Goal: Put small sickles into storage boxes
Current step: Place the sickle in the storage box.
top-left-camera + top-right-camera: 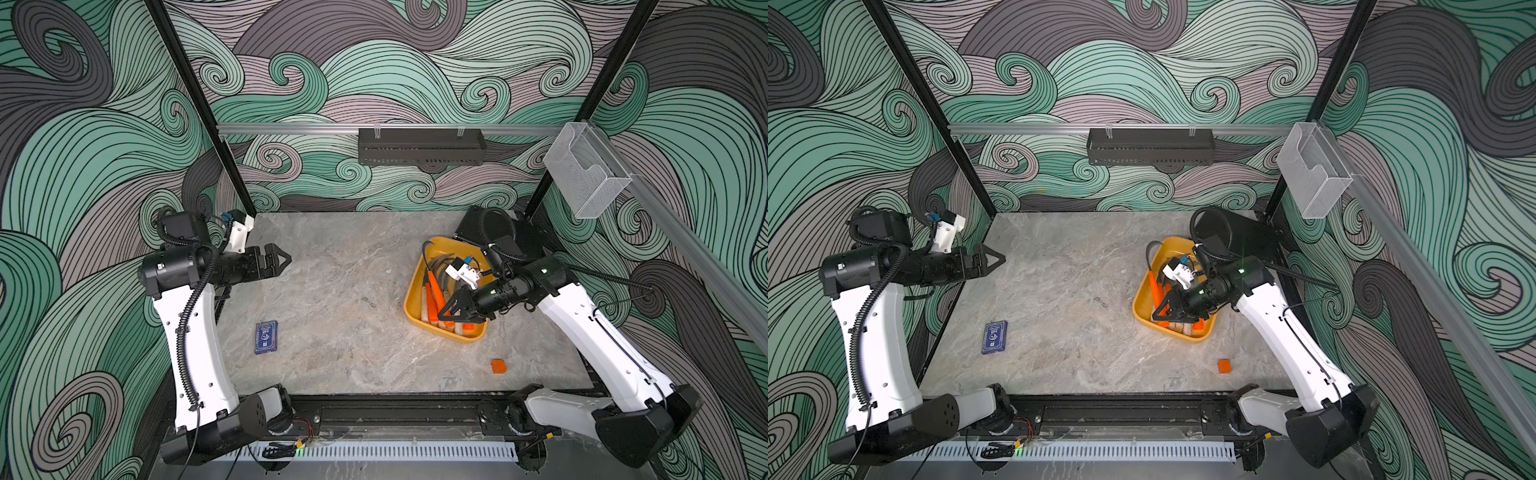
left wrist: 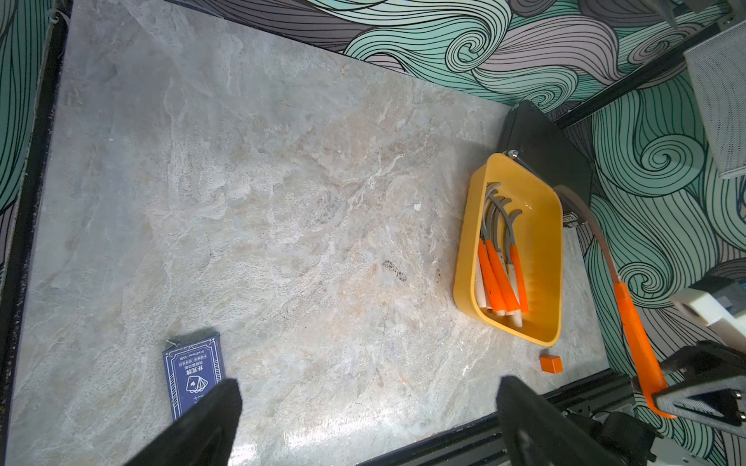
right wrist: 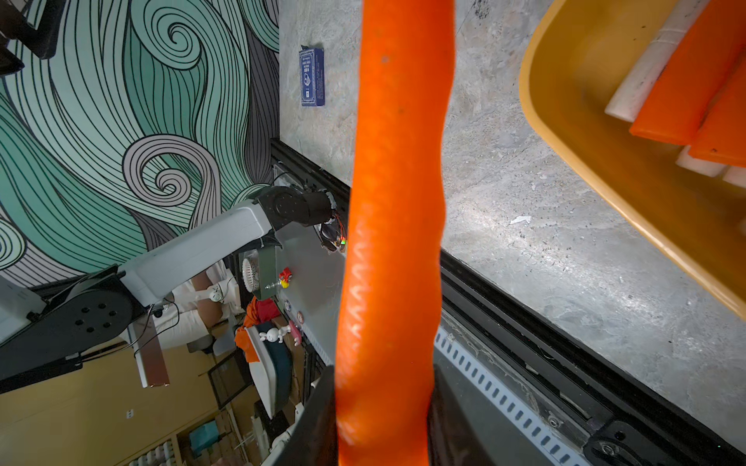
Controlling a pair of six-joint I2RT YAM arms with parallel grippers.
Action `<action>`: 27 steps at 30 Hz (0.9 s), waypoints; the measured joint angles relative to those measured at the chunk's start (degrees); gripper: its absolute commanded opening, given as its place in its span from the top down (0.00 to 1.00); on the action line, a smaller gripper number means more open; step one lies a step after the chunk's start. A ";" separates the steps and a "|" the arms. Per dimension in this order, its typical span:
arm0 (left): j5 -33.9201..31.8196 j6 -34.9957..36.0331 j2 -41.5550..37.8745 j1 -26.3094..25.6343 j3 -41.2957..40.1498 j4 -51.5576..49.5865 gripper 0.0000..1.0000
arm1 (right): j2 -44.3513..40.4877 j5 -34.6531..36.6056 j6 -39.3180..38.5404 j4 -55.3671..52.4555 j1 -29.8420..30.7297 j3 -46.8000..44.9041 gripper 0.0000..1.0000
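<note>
Holding one orange-handled sickle (image 3: 395, 201): right end effector (image 1: 451, 309), jaws narrow on the handle. The tray (image 2: 464, 262) sits just below it, with other sickles (image 2: 500, 278) piled inside. Left end effector (image 1: 278, 259): wide, empty, well apart.

Hazard: the blade arcs ahead of the jaws near the tray's rim. On release it may hook the rim or slide off the pile.
</note>
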 measured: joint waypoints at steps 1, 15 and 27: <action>0.15 0.02 0.00 0.00 0.24 0.02 0.02 | -0.07 0.42 0.07 0.00 -0.15 -0.22 1.00; 1.36 1.73 0.98 0.00 10.40 -0.90 0.01 | -0.15 10.51 0.87 0.02 -1.20 -1.44 0.99; 2.51 2.89 1.86 0.00 15.89 -2.71 0.01 | 6.32 17.79 -0.22 0.76 -1.22 -1.40 0.99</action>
